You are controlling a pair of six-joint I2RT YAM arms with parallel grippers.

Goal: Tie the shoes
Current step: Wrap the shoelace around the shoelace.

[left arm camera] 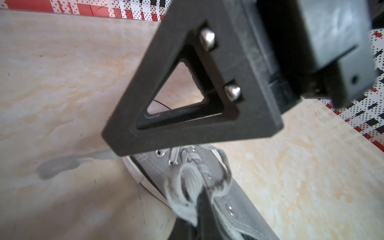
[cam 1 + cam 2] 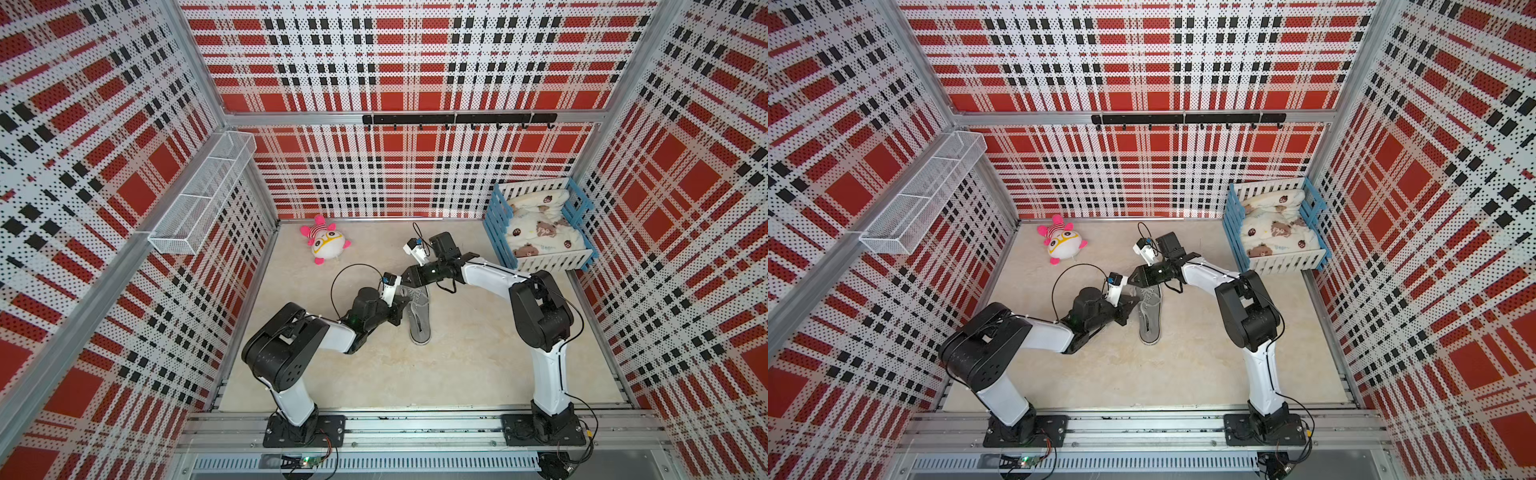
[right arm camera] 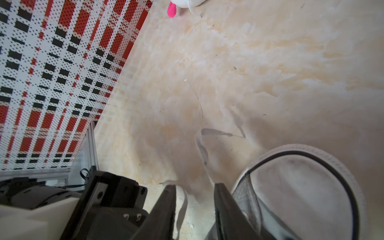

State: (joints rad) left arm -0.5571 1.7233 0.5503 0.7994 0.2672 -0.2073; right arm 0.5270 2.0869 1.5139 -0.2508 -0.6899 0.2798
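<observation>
The grey canvas shoe (image 2: 419, 320) lies mid-floor in both top views, its heel toward the front rail and its white toe cap (image 3: 301, 187) under my right gripper. My left gripper (image 1: 203, 201) is shut on a loop of the pale grey laces (image 1: 187, 180) over the eyelets, at the shoe's left side (image 2: 399, 309). My right gripper (image 3: 194, 193) hovers above the toe end (image 2: 405, 277). It is open, and its fingers (image 3: 169, 205) stand apart over bare floor. A loose, blurred lace end (image 3: 200, 145) trails on the floor just beyond them, and nothing is gripped.
A pink-and-white plush toy (image 2: 328, 245) sits at the back left of the floor. A blue-and-white crate (image 2: 496, 224) holding a bear-print cloth stands at the back right. A wire basket (image 2: 203, 195) hangs on the left wall, and a black hook rail (image 2: 457, 119) on the back wall.
</observation>
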